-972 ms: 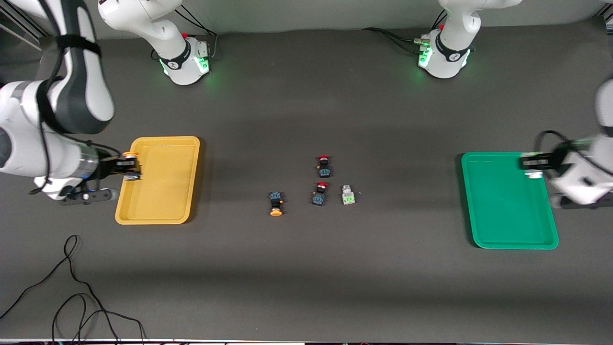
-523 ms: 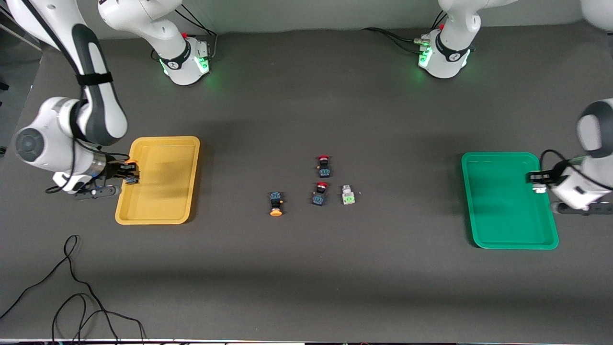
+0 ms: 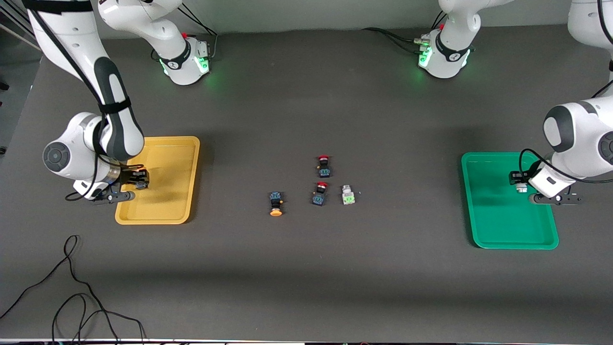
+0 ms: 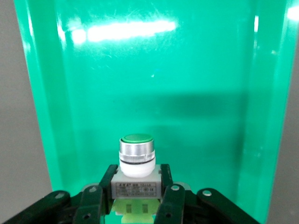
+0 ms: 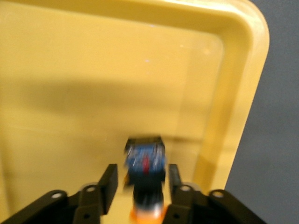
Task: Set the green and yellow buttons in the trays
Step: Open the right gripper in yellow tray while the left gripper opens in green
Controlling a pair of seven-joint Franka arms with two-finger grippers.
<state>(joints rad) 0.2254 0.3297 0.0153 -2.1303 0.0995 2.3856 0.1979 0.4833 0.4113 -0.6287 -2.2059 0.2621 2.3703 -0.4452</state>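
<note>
A green button (image 4: 136,161) is pinched in the left gripper (image 4: 136,201) over the green tray (image 3: 488,225). The right gripper (image 5: 140,189), fingers parted, has a yellow button (image 5: 145,163) between them over the yellow tray (image 3: 167,206).

The left gripper (image 3: 519,184) hung low over the green tray (image 3: 483,225), its fingers clamped on a green button (image 4: 136,161). The right gripper (image 3: 140,179) was over the yellow tray (image 3: 179,158), fingers parted, a yellow button (image 5: 145,161) between them, blurred.
</note>
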